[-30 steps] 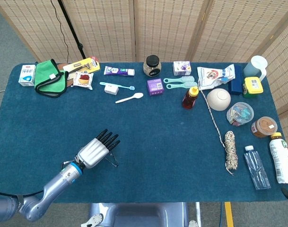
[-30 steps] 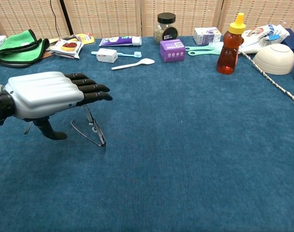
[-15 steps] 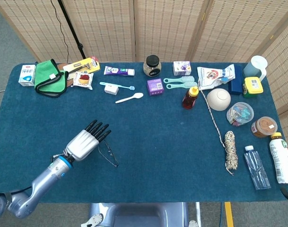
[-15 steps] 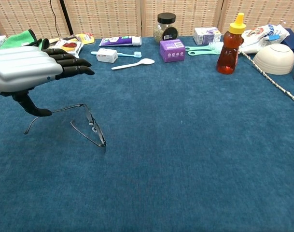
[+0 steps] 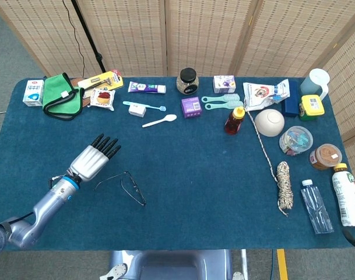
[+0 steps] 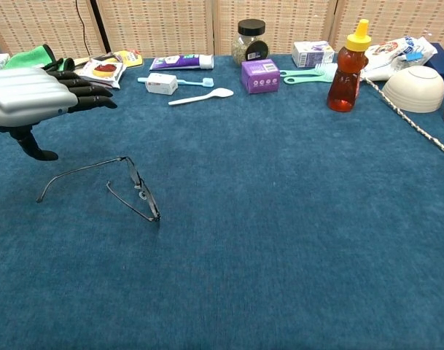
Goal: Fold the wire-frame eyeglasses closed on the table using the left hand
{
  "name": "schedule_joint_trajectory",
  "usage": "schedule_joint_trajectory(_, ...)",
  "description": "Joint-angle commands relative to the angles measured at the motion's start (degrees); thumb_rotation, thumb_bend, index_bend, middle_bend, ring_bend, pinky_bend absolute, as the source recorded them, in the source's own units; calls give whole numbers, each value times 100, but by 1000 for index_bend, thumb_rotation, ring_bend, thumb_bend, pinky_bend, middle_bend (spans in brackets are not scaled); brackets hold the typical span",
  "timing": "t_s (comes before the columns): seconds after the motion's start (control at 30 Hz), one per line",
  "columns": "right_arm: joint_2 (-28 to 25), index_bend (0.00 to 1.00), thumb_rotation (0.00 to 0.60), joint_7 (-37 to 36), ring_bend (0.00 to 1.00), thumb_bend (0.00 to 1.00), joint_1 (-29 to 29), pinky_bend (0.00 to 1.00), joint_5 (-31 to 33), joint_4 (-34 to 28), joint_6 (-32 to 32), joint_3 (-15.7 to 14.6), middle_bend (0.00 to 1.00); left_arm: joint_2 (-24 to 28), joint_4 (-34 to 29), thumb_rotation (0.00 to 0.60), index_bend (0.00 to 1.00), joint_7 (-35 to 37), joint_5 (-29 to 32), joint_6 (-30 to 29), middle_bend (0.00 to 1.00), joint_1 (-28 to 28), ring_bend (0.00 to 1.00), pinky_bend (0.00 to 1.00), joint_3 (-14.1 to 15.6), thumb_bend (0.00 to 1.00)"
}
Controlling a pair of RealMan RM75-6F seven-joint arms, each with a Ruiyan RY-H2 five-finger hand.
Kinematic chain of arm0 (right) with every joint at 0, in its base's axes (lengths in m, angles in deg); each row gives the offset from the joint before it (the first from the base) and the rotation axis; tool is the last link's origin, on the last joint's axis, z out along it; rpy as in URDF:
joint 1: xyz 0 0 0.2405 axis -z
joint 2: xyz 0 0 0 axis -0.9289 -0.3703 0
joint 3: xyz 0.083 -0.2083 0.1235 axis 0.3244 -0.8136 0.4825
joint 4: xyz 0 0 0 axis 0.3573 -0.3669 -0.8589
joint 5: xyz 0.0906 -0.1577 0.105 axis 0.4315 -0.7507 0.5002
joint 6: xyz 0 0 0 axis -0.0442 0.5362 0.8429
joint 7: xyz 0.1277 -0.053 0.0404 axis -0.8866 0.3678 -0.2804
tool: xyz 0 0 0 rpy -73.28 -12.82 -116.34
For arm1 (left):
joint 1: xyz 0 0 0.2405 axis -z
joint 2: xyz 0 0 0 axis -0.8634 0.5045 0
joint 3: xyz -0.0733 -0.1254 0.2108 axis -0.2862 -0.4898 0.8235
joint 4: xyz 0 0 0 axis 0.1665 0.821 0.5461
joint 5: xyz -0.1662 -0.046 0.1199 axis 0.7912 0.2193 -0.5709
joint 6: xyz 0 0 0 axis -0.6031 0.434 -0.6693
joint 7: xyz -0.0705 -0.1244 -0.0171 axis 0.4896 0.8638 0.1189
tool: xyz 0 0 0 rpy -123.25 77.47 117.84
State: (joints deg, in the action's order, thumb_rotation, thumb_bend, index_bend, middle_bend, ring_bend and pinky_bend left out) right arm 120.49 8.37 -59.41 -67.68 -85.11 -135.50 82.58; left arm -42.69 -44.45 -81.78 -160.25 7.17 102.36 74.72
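The thin wire-frame eyeglasses (image 5: pixel 126 186) (image 6: pixel 127 186) lie on the dark blue cloth-covered table (image 5: pixel 194 175) (image 6: pixel 294 240), toward its near left part, with one temple arm stretched out to the left and the lens frame angled toward the near right, so they are not folded shut. The silver-backed, black-fingered left hand (image 5: pixel 92 160) (image 6: pixel 36 98) hovers just left of and slightly beyond the glasses, apart from them; its fingers are straight and lightly spread, the thumb hangs down below the palm, and it holds nothing. Along the far edge sit a green cloth bag (image 5: pixel 62 96), a white plastic spoon (image 5: pixel 160 121) (image 6: pixel 201 96), a small purple box (image 5: pixel 190 107) (image 6: pixel 259 75) and an amber squeeze bottle with a yellow cap (image 5: pixel 235 120) (image 6: pixel 348 67). Farther right rest a cream round bowl (image 5: pixel 269 122) (image 6: pixel 417 88) and a coiled braided rope (image 5: pixel 283 189).
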Motion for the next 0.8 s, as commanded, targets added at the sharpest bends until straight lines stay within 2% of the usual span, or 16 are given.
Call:
schedule_joint_trajectory(0.03,-9,102,600,23,0,18,-5,16,-7,-23,0,0,0,-72,35,600,0,24,-76,34,0,1,0,0,49,201)
schedule_joint_trajectory(0.47,-18,102,600,-18,0,18,30,16,-18,-11,-46,-23,0,101,-484,600,0,14,-589,-181,0,-189,0,0,320,201)
schedule_joint_trajectory(0.8,-25,102,600,-95,0,18,85,16,-2,41,-112,-32,0,94,-797,600,0,-113,-717,-193,0,-243,0,0,343,201)
